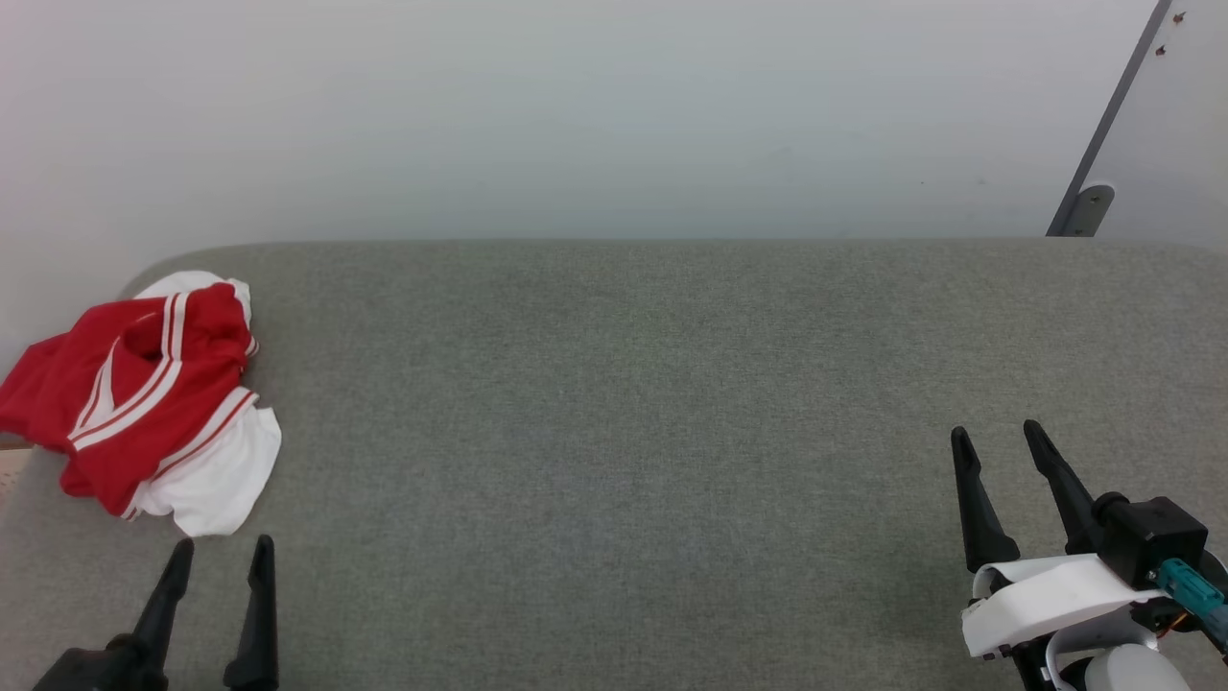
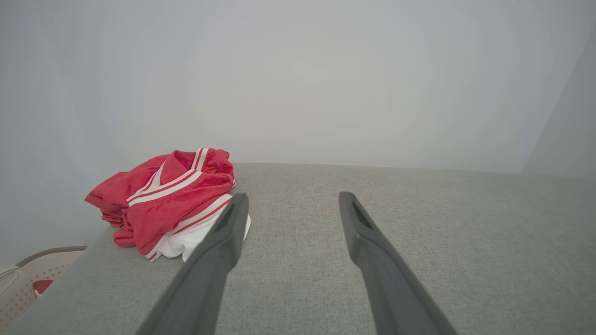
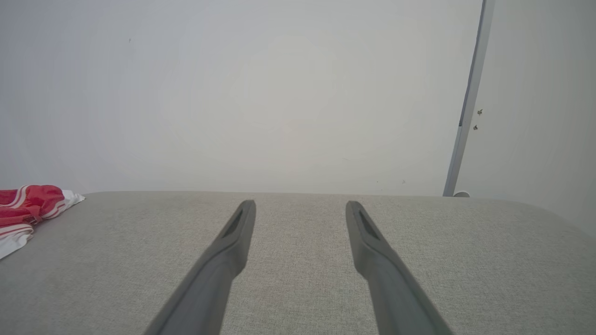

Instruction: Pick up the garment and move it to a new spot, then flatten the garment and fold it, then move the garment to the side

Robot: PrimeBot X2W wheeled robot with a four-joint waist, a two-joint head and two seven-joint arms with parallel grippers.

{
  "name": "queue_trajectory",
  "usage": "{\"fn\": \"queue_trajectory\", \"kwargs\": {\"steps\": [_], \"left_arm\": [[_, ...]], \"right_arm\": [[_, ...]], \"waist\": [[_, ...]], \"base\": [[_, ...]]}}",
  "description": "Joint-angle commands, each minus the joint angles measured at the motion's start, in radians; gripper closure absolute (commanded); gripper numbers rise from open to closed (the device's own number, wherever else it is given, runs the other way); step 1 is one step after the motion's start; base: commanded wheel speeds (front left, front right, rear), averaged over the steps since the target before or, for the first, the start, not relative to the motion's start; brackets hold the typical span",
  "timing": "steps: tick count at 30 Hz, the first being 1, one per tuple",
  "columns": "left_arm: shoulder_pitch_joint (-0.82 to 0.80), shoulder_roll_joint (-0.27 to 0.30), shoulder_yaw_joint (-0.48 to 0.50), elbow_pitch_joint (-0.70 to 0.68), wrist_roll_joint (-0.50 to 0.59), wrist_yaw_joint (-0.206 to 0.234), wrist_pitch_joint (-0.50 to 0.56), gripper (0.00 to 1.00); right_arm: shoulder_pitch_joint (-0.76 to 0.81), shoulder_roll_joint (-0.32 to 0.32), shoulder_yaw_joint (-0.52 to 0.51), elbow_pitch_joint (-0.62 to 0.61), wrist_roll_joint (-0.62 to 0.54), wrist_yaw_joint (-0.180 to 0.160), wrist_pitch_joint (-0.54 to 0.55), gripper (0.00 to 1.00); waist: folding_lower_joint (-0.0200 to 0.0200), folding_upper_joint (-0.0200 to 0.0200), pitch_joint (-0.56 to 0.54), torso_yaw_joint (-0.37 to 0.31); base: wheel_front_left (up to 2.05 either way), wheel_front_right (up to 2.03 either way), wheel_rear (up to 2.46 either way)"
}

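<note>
**Red shirt bunched at my far left, both pincers spread with nothing in them**

The garment [image 1: 144, 403] lies crumpled in a heap on the left end of the grey fabric surface [image 1: 614, 432], close to its rounded far-left corner. Part of the red cloth hangs over the left edge. One white sleeve end spills toward me, and the striped trim bands run slantwise across the folds.

My left gripper [image 1: 224, 542] sits just short of that heap, with its fingers parted and pointing at the white sleeve end. It holds nothing and does not touch the cloth. In my left wrist view, one finger crosses in front of the white sleeve end and hides a strip of it.

My right gripper [image 1: 996, 429] is well apart from the garment at the opposite end of the surface. Its fingers are likewise spread over bare fabric.

Between my two grippers the grey surface runs bare. Behind it stands a pale wall [image 1: 576, 115], and a dark slanted rail [image 1: 1103, 125] meets the wall at the far right.

Below the surface's left edge I see the rim of a beige perforated basket [image 2: 28, 279]. A small red patch [image 2: 42, 286] shows inside it, probably cloth, though it is too small for me to be sure.
</note>
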Motion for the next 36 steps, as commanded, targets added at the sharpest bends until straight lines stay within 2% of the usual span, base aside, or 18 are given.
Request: {"fn": "queue_trajectory", "kwargs": {"steps": [1, 10, 15, 22, 30, 36], "left_arm": [[0.01, 0.004, 0.0, -0.002, 0.001, -0.008, 0.0, 0.0], [0.007, 0.007, -0.008, 0.002, -0.016, -0.006, 0.0, 0.0], [-0.002, 0.006, 0.011, 0.02, -0.034, 0.006, 0.0, 0.0], [-0.006, 0.003, 0.056, 0.035, -0.057, 0.062, 0.017, 0.0], [0.017, 0.015, 0.104, 0.002, -0.089, 0.103, 0.059, 0.0], [0.034, 0.015, 0.131, -0.04, -0.117, 0.123, 0.091, 0.0]], "right_arm": [[-0.003, -0.003, 0.003, -0.003, -0.006, -0.001, -0.006, 0.0], [0.002, -0.003, 0.006, -0.001, -0.005, -0.001, -0.006, 0.0], [0.005, -0.007, 0.023, 0.007, 0.002, -0.001, -0.006, 0.0], [-0.006, -0.015, 0.076, 0.033, 0.026, -0.001, -0.006, 0.0], [-0.029, -0.009, 0.152, 0.067, 0.059, -0.001, -0.006, 0.0], [-0.035, -0.005, 0.177, 0.086, 0.076, -0.001, -0.006, 0.0]], "waist": [[0.0, -0.0001, 0.0, 0.0], [0.0, -0.0001, -0.001, 0.007], [0.0, -0.0001, -0.013, 0.043], [0.0, -0.0001, -0.046, 0.149], [0.0, -0.0001, -0.084, 0.282], [0.0, -0.0001, -0.099, 0.351]], "base": [[0.0, 0.0, 0.0], [0.0, 0.0, 0.0], [0.0, 0.0, 0.0], [0.0, 0.0, 0.0], [0.0, 0.0, 0.0], [0.0, 0.0, 0.0]]}}
